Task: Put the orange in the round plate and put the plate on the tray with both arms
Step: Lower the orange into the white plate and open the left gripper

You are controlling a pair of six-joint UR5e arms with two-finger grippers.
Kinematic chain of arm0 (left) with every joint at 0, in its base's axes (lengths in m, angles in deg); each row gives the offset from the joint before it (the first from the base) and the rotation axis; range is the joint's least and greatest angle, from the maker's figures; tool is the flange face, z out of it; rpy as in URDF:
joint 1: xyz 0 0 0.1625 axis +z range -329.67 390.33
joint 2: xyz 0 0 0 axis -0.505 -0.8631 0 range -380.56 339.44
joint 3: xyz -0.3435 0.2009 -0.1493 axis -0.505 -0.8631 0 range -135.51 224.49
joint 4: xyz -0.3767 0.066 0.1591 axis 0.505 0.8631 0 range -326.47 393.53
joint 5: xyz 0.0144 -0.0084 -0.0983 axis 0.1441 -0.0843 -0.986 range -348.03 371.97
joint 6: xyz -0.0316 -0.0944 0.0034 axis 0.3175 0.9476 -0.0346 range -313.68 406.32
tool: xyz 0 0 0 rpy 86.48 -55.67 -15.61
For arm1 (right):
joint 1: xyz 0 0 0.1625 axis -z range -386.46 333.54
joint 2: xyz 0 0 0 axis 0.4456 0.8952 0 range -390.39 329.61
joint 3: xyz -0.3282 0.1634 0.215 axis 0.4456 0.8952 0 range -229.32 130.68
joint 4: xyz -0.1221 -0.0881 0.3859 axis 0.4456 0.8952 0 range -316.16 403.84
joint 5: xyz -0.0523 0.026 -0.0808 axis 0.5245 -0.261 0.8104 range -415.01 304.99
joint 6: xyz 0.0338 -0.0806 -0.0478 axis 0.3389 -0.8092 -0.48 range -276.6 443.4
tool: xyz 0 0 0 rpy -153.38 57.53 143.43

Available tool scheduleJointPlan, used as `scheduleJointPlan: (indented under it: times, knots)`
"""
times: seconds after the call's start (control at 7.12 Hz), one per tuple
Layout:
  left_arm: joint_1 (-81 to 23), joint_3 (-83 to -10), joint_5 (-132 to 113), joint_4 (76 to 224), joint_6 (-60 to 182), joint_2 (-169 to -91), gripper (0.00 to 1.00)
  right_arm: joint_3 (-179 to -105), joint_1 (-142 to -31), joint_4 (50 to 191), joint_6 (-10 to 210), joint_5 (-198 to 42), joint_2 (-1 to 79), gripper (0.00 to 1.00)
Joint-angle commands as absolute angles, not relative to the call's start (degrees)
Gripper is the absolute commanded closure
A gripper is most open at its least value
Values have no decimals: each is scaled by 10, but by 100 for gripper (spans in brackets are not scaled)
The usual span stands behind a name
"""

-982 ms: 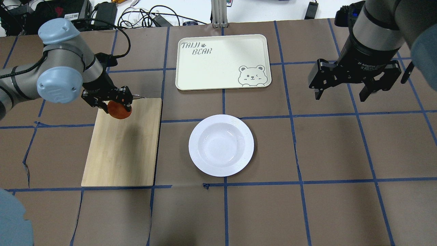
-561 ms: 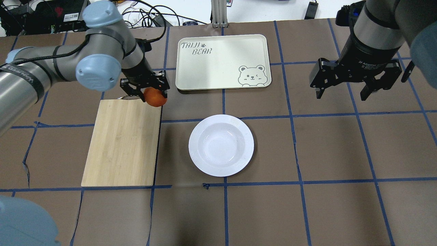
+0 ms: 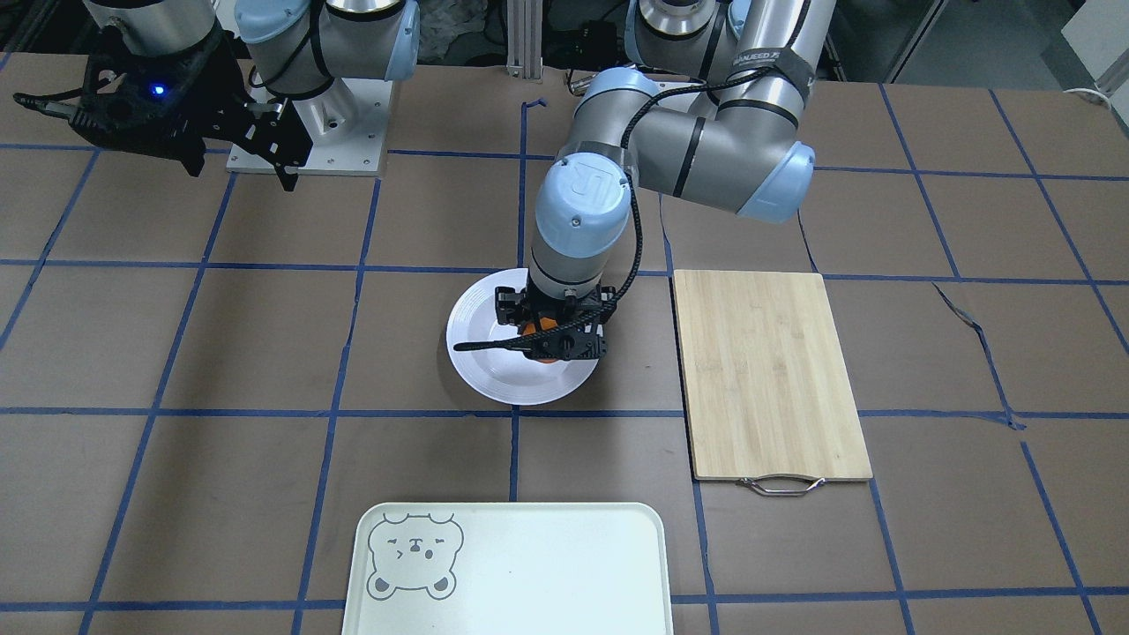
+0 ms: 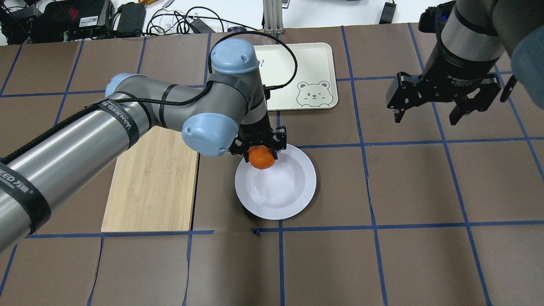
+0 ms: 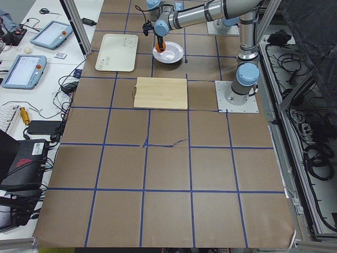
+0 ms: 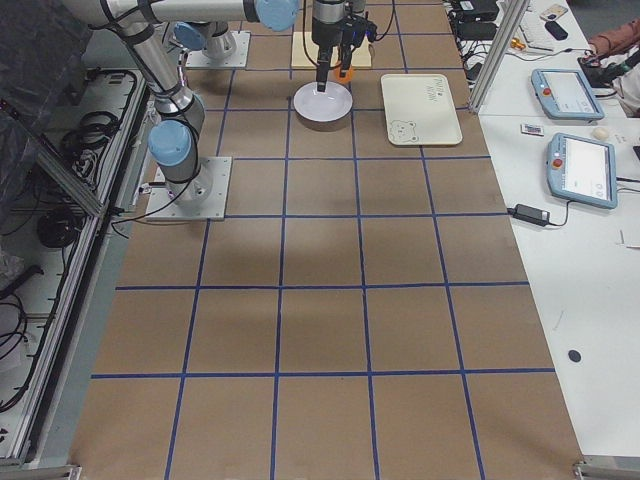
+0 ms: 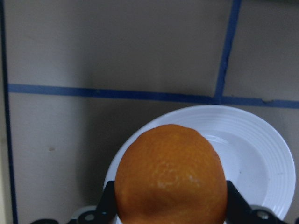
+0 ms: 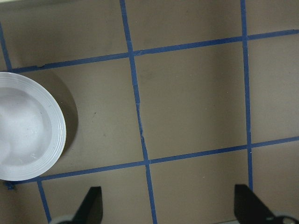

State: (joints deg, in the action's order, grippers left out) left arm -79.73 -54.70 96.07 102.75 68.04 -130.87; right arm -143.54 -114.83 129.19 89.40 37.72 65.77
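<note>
Printed in white on a black band (image 4: 120, 122) round the left arm (image 4: 72, 146): "VANEED", followed by Chinese characters too small to read. On the body of the right gripper (image 4: 426, 115): "2F Adaptive", the rest hidden. Embossed on a blue joint cap (image 3: 586, 198): "UR".

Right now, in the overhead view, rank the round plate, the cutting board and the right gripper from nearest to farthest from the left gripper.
1. The round plate, right beneath the left gripper.
2. The cutting board, off to its left.
3. The right gripper, far across on the right.
</note>
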Motion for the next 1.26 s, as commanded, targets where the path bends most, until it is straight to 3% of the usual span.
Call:
scheduleJointPlan:
  times: [0.0,0.28,0.42,0.56,0.84,1.12]
  knots:
    - [-812,-600,957,986,685,-1313,87,-1435,-1148,1287,894,377,658,0]
    - [-812,-618,904,963,678,-1326,86,-1435,-1149,1287,895,377,658,0]
    - [-812,-618,905,962,678,-1326,39,-1435,-1147,1284,894,378,658,0]
    - [-812,-617,905,962,678,-1322,0,-1434,-1147,1288,895,377,658,0]
    - [-785,-572,920,981,678,-1288,0,-1437,-1144,1287,895,378,647,0]
    - [-720,-469,938,1151,645,-1232,0,-1437,-1132,1297,895,375,644,0]
